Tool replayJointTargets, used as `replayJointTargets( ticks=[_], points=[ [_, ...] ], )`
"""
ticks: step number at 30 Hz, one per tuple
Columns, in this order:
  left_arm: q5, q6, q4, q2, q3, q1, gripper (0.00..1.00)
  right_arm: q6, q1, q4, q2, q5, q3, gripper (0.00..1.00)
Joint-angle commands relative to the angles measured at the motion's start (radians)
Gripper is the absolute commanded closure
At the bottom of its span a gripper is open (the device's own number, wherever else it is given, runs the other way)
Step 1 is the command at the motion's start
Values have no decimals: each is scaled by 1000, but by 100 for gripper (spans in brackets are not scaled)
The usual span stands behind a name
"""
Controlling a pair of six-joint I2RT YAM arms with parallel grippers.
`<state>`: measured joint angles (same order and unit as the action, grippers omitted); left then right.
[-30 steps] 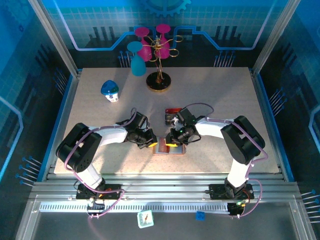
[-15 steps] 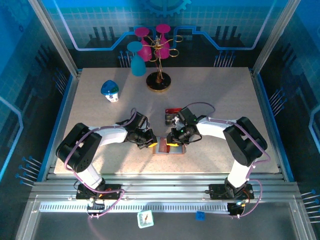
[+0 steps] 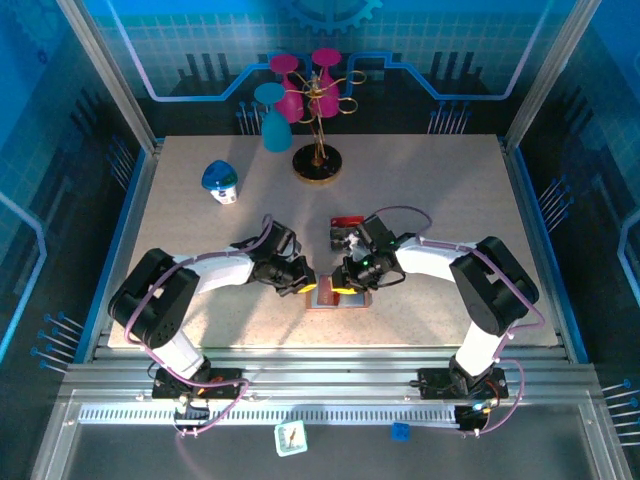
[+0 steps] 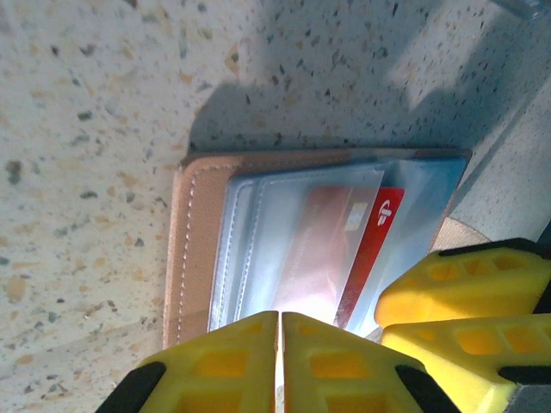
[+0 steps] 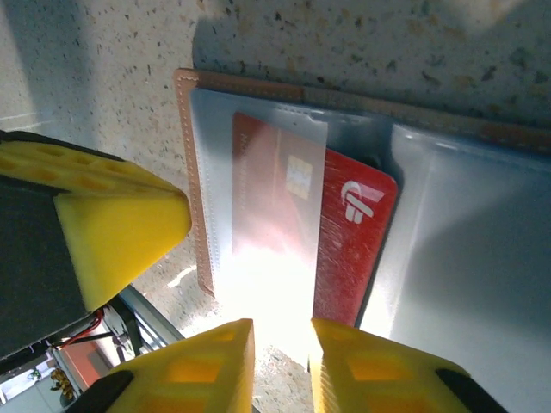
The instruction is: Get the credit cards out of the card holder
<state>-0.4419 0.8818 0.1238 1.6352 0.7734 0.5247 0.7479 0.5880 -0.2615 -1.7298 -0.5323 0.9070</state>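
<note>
My left gripper [image 4: 278, 361] is pressed shut, tips right at the edge of the card holder [image 4: 194, 249], which lies open and flat on the speckled table [image 4: 86, 103] between my two arms. My right gripper [image 5: 281, 353] shows just a narrow gap at the end of the red card [image 5: 353, 249], and glare hides whether it's pinched. That card sits partly under the clear pocket [image 5: 258, 138], partly bare.
</note>
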Motion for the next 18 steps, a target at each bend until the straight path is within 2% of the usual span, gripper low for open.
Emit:
replayJointTargets(
  ticks=[1,18],
  points=[
    [-36,-35,44,10,20,14,90,2,-7,-27,14,16,-11,74],
    [-2,-88,138,73,49,20,91,16,-24,26,-13,6,-52,72]
  ],
)
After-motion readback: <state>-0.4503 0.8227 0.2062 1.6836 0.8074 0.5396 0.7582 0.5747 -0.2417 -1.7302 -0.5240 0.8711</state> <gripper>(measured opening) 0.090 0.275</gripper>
